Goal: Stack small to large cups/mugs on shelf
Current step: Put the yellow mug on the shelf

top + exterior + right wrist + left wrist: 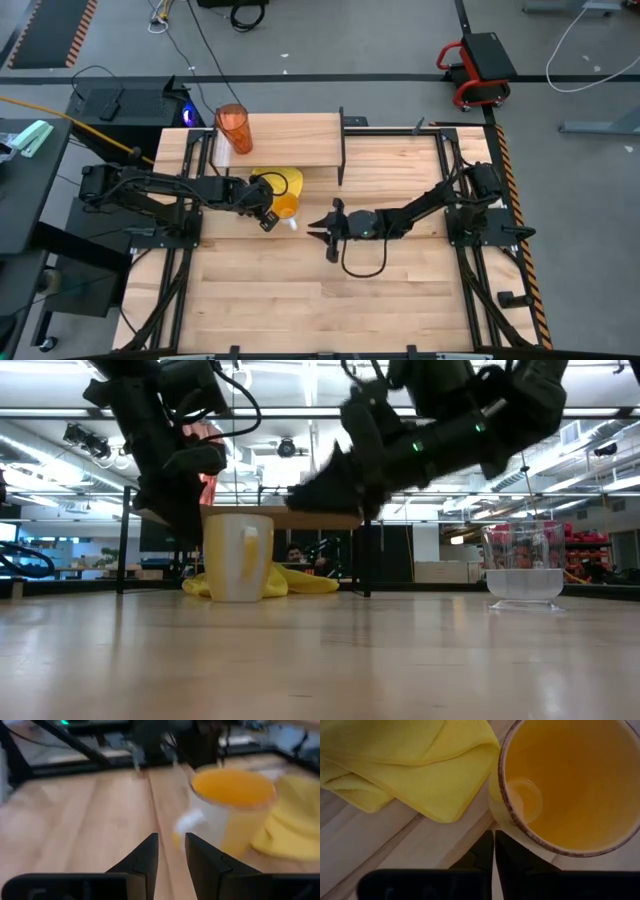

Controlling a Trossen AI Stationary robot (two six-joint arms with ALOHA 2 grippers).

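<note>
The orange mug (284,207) stands upright on the table just in front of the shelf (290,140), with its white handle (187,825) turned toward my right gripper. My left gripper (493,851) is shut, slanting down beside the mug's rim (506,810). My right gripper (171,849) is open, nearly level, and a short way to the mug's right (325,232). The orange-red tumbler (233,128) stands on the shelf's left end. The small clear cup (522,572) stands on the table, apart from both grippers. My left gripper has its shut fingertips (485,845) right at the mug's outer wall (495,817), below the rim, on the side away from the handle. Whether they touch the wall, I cannot tell.
A crumpled yellow cloth (280,181) lies on the table against the mug's far side, by the shelf's front edge. The shelf's black leg (342,150) stands to the right of it. The near half of the slatted tabletop (320,300) is bare wood.
</note>
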